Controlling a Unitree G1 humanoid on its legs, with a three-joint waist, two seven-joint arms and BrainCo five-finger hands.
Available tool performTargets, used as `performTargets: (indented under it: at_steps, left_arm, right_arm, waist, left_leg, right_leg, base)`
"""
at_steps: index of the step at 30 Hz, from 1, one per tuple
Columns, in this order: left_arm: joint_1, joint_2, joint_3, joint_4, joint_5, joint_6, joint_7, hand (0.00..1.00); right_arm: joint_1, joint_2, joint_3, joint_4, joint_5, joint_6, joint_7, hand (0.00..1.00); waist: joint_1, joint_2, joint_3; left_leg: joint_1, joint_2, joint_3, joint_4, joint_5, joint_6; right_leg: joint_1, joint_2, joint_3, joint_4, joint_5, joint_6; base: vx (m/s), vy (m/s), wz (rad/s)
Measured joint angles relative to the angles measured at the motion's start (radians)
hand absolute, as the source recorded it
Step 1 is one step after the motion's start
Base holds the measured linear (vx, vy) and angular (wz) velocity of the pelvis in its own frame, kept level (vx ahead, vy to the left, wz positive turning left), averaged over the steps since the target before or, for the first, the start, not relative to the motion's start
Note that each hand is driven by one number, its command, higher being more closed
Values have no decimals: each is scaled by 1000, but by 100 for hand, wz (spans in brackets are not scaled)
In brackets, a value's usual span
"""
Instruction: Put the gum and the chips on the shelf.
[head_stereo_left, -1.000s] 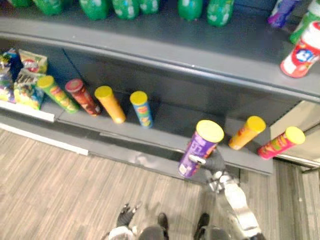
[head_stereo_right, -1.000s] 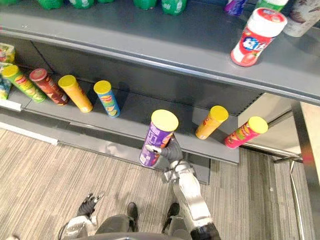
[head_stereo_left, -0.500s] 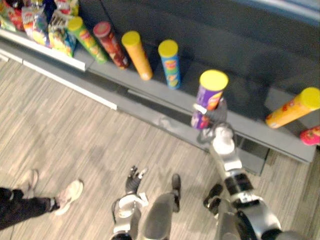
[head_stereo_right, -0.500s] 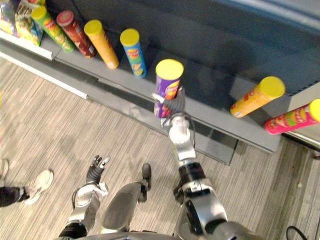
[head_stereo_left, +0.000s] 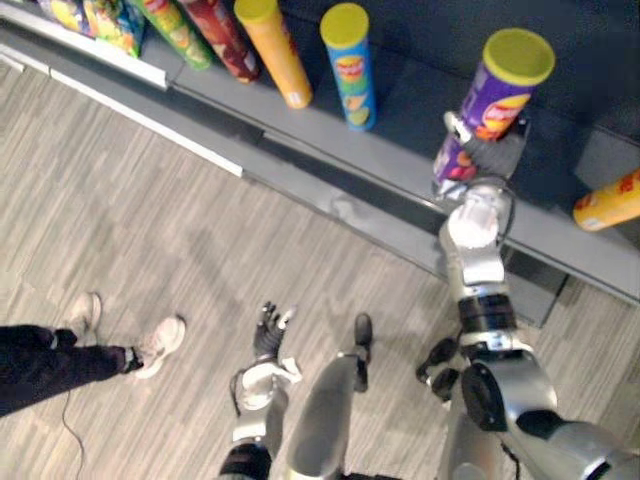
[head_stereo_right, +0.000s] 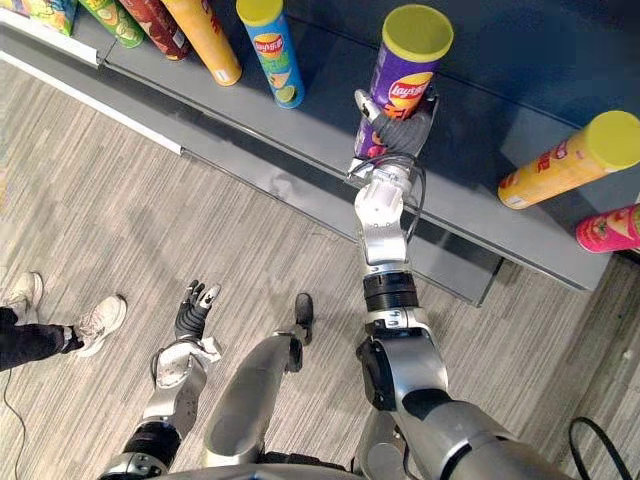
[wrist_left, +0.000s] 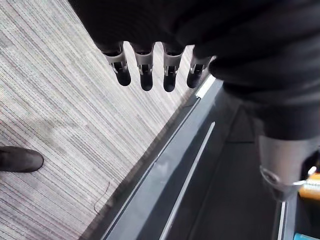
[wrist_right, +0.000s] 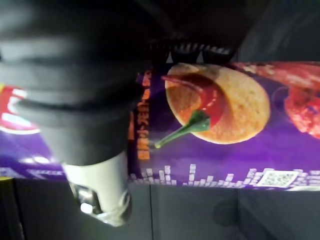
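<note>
A purple chips can (head_stereo_left: 497, 96) with a yellow lid leans over the lowest grey shelf (head_stereo_left: 400, 160), its base down near the shelf board between the blue can (head_stereo_left: 350, 65) and the orange can (head_stereo_right: 568, 160). I cannot tell whether the base touches the board. My right hand (head_stereo_right: 400, 133) is shut on its lower half. In the right wrist view the purple can (wrist_right: 240, 125) lies against the palm, with the thumb (wrist_right: 98, 187) at its side. My left hand (head_stereo_left: 268, 331) hangs low over the floor, and its fingers (wrist_left: 145, 75) are straight and hold nothing.
Several more chips cans lean in a row on the same shelf: an orange one (head_stereo_left: 272, 50), a red one (head_stereo_left: 218, 25) and, at the far right, a pink one (head_stereo_right: 610, 228). A person's shoes (head_stereo_left: 150, 345) stand on the wood-look floor at the left.
The camera has tipped down toward the lowest shelf. My right arm has stretched forward, carrying the purple can from in front of the shelf edge to over the shelf board.
</note>
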Motion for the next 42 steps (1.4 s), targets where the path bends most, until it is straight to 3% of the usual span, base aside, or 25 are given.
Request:
performTargets:
  at_steps: [3, 15, 26, 42]
  left_arm:
    - [-5, -15, 4, -23, 0, 0, 9, 0]
    - [-12, -61, 68, -59, -39, 0, 18, 0]
    - [-19, -88, 77, -88, -40, 0, 25, 0]
    - [-15, -90, 72, -180, -79, 0, 24, 0]
  right_arm:
    - [-6, 1, -9, -43, -4, 1, -7, 100]
    - [-41, 15, -16, -74, -12, 17, -77, 100]
    - [-90, -24, -20, -70, -41, 28, -96, 100]
    - [-160, -88, -99, -26, -33, 34, -132, 100]
  waist:
    - [3, 2, 2]
    - [11, 2, 9]
    - [31, 5, 7]
    - [31, 9, 3]
  left_leg:
    - [-43, 32, 48, 35, -6, -1]
    - [-181, 79, 66, 185, -50, 3]
    - [-265, 74, 49, 234, -60, 5]
    - [-344, 66, 45, 270, -52, 21]
  right_leg:
    - [-40, -11, -8, 38, -19, -7]
    - [-152, -48, -24, 175, -89, -27]
    - [-219, -76, -36, 228, -110, -33]
    - [-295, -100, -36, 277, -120, -38]
  base:
    - [-4, -117, 10]
    - [6, -102, 7]
    - [15, -47, 6]
    - [18, -42, 2]
